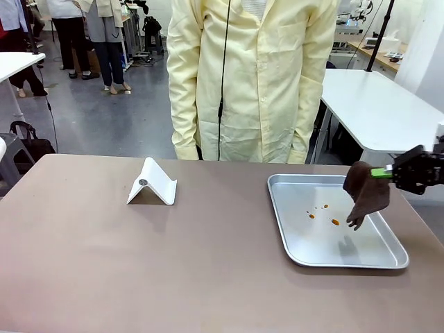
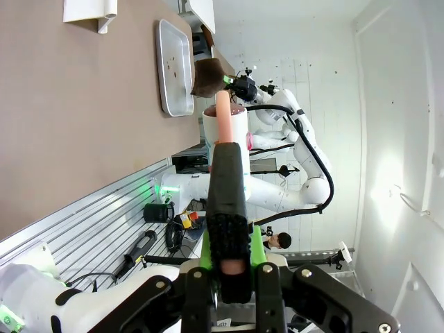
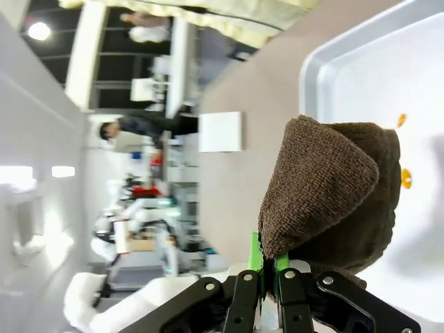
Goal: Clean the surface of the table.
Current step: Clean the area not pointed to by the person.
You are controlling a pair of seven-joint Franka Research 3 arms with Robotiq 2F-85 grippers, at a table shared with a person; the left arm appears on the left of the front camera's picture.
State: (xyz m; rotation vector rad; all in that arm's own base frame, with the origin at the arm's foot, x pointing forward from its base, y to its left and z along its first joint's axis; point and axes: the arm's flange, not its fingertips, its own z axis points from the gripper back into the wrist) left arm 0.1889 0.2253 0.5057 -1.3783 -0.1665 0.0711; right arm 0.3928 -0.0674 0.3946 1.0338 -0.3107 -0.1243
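The table has a wide, smooth, matte taupe-brown top running from the near edge to the far edge, where a person in a pale yellow coat stands. No soiling is discernible on the bare top. A shiny steel tray, rectangular with rounded corners and a shallow raised rim, lies near the table's right edge. Small orange-brown spots sit toward the middle of its floor. A white folded stand, hard and angular, sits toward the far edge left of centre, well apart from the tray.

The right gripper has its pads pressed together on one fold of a brown cloth. The cloth hangs limp over the tray's right side, apparently clear of the floor. It is thick terry with a looped pile, soft and doubled over itself.

The left gripper is clamped on a long black tool with a ribbed grip and a pink shaft. What kind of tool it is cannot be determined.

Assessment: the step in hand appears to be lowering the cloth to wipe.
- The pile should be laid flat, not only the hanging tip.
- Light pressure and overlapping passes are advised.
- The cloth is held at one fold only, so it should be dragged rather than pushed, or it is likely to bunch.
- The tray is smooth metal on a smooth top and may slide under sideways force.
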